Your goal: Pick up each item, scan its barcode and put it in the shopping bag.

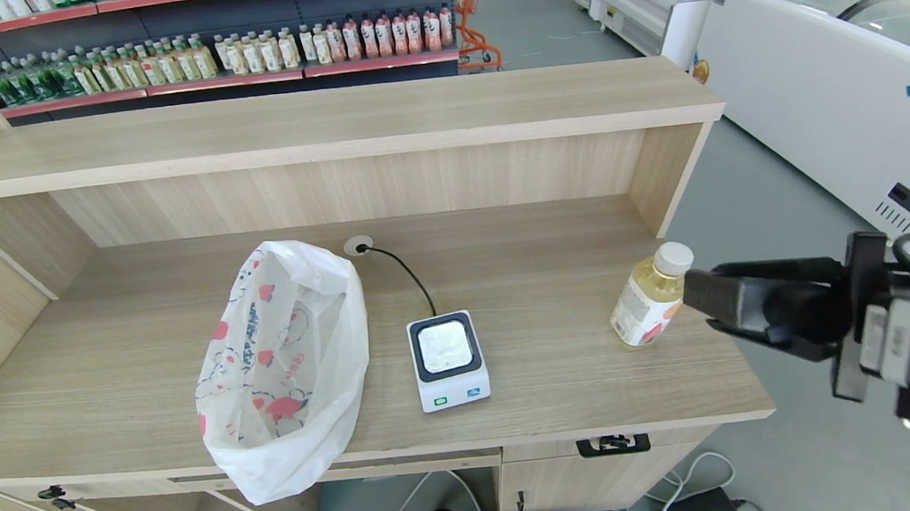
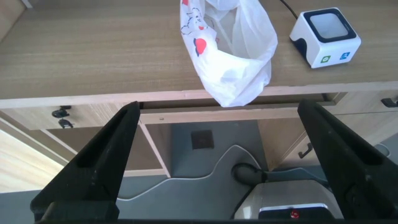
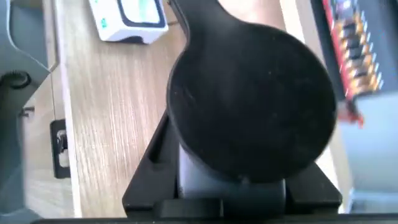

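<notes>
right gripper (image 1: 706,294) hangs off the right end of the counter (image 1: 538,281), tip just beside the bottle (image 1: 652,298), which stands upright near that edge, long axis vertical, on the gripper's left; this gripper is partly closed. left gripper (image 2: 219,112), spread wide and empty, sits low before the shopping bag (image 1: 284,358), so the right arm is nearer.

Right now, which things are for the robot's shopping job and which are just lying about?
For the job:
- bottle, standing on the counter
- scanner
- shopping bag, open beside the scanner
- right gripper, next to the bottle

Just lying about:
- drinks on the shelf behind the counter
- white freezer on the robot's right
- orange cart far back
</notes>
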### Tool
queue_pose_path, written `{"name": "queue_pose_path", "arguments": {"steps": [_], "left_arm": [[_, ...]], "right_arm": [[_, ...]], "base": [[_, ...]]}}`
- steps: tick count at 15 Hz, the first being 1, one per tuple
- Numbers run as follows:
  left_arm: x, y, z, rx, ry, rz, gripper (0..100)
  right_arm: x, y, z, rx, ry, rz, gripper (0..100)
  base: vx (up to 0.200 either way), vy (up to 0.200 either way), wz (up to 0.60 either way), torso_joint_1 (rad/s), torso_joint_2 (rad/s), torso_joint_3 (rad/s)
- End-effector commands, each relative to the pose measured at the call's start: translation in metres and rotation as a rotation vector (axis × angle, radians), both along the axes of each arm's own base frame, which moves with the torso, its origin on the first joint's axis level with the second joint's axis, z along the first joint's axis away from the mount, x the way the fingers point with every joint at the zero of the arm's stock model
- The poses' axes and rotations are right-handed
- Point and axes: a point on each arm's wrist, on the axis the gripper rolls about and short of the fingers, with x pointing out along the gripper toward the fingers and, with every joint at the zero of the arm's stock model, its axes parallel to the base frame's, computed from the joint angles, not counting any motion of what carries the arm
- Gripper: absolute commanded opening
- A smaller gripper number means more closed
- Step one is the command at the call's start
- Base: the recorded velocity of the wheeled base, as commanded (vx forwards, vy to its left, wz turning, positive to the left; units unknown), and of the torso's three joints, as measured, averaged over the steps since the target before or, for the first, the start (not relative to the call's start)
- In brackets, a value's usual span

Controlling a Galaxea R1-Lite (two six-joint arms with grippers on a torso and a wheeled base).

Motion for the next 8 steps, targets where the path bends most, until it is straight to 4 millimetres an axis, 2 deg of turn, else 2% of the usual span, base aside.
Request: {"name": "queue_pose_path", "arguments": {"steps": [1,2,3,4,6,8], "left_arm": [[0.000,0.000,0.000,0.000,0.000,0.000,100],[0.000,0.000,0.000,0.000,0.000,0.000,100],[0.000,0.000,0.000,0.000,0.000,0.000,100],[0.000,0.000,0.000,0.000,0.000,0.000,100],[0.000,0.000,0.000,0.000,0.000,0.000,100],[0.000,0.000,0.000,0.000,0.000,0.000,100]], "right_arm": [[-0.032,-0.012,0.008,-0.098,-0.161,0.108,0],[-0.036,-0.016,0.010,-0.213,-0.310,0.135,0],[-0.040,-0.017,0.009,-0.255,-0.385,0.183,0],[-0.041,-0.017,0.009,-0.276,-0.427,0.218,0],[-0.057,-0.019,0.021,-0.338,-0.589,0.228,0],[-0.065,-0.019,0.027,-0.346,-0.667,0.250,0]], "base": [[0.000,0.000,0.00,0.000,0.00,0.000],[0.000,0.000,0.00,0.000,0.00,0.000],[0.000,0.000,0.00,0.000,0.00,0.000],[0.000,0.000,0.00,0.000,0.00,0.000],[0.000,0.000,0.00,0.000,0.00,0.000],[0.000,0.000,0.00,0.000,0.00,0.000]]}}
